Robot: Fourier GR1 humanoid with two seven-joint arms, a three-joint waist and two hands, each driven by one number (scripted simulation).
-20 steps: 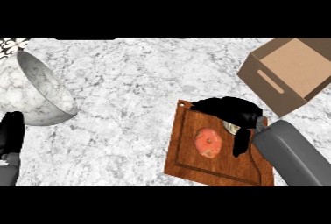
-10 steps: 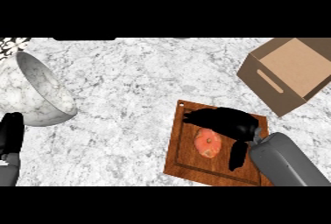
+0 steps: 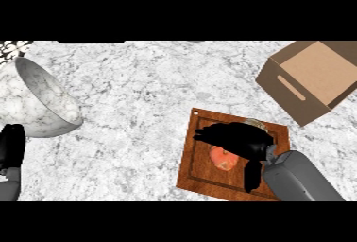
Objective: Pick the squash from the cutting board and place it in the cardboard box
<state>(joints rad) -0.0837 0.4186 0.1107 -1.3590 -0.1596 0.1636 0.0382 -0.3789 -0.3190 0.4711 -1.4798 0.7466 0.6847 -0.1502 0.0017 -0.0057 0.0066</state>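
An orange-red squash (image 3: pixel 222 159) lies on the brown wooden cutting board (image 3: pixel 197 170) at the lower right. My right hand (image 3: pixel 235 135) hovers over it, fingers spread toward the left and covering the squash's upper part, thumb hanging down at its right side. The fingers look relaxed, not closed round the squash. The open cardboard box (image 3: pixel 315 78) stands tilted at the upper right, apart from the board. My left hand (image 3: pixel 10 150) rests at the left edge, fingers straight and pointing up.
A large white marble bowl (image 3: pixel 36 100) sits tipped at the far left, just above the left hand. Grey marble counter (image 3: pixel 146 90) spreads between the bowl, the board and the box.
My right hand has slid left and lower over the board, coming to sit above the squash and hide more of it. The left hand has not moved.
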